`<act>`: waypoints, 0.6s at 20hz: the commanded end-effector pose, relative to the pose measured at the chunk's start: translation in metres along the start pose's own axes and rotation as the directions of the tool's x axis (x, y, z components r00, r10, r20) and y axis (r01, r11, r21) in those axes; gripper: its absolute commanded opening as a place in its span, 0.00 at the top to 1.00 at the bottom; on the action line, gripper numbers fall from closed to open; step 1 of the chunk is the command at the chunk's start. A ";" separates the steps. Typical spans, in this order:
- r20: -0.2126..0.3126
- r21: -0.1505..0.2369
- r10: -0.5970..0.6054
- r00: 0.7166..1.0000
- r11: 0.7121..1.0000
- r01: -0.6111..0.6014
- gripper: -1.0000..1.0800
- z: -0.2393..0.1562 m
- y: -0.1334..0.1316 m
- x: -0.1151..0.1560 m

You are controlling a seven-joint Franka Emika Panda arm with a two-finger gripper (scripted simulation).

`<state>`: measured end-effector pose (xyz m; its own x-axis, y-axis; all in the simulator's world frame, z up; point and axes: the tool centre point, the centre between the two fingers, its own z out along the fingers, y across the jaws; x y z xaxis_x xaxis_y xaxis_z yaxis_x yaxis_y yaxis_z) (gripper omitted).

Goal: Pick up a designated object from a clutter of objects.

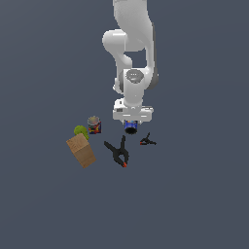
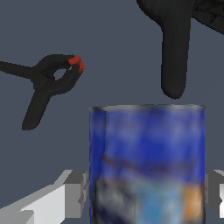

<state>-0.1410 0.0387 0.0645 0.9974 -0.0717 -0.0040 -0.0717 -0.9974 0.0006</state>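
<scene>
The blue can point(image 1: 130, 128) lies on its side on the dark floor directly under my hand. In the wrist view the blue can point(image 2: 146, 144), with its blurred pale-blue-and-orange label, fills the space between my fingers point(image 2: 75, 192). My gripper point(image 1: 130, 124) is lowered around it, and both pads lie against the can's sides with almost no gap. In the wrist view my gripper point(image 2: 146, 194) is shut on the can. I cannot tell whether the can is off the floor.
A large black clamp point(image 1: 118, 153) lies just beside the can, and its handle point(image 2: 175, 52) shows close by. A small black clamp point(image 1: 147, 141) with red tips point(image 2: 48, 81) lies on the other side. A red-and-dark can point(image 1: 94, 125), green ball point(image 1: 80, 131) and brown box point(image 1: 81, 151) sit towards the exterior view's left.
</scene>
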 end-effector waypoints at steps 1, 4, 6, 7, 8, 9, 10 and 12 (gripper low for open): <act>-0.004 0.001 0.000 1.000 1.000 0.000 1.00 -0.011 0.004 0.003; -0.003 0.001 0.000 1.000 1.000 0.000 1.00 -0.027 0.011 0.005; -0.003 0.002 0.000 1.000 1.000 0.000 1.00 -0.040 0.016 0.007; -0.003 0.002 0.000 1.000 1.000 0.000 1.00 -0.047 0.018 0.008; -0.003 0.003 0.000 1.000 1.000 0.000 1.00 -0.054 0.021 0.009; -0.003 0.003 0.000 1.000 1.000 0.000 1.00 -0.061 0.024 0.010; -0.003 0.003 0.000 1.000 1.000 0.000 1.00 -0.069 0.028 0.012; -0.003 0.004 0.000 1.000 1.000 0.000 1.00 -0.085 0.034 0.014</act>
<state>-0.1313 0.0085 0.1366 0.9974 -0.0714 -0.0037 -0.0714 -0.9974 -0.0021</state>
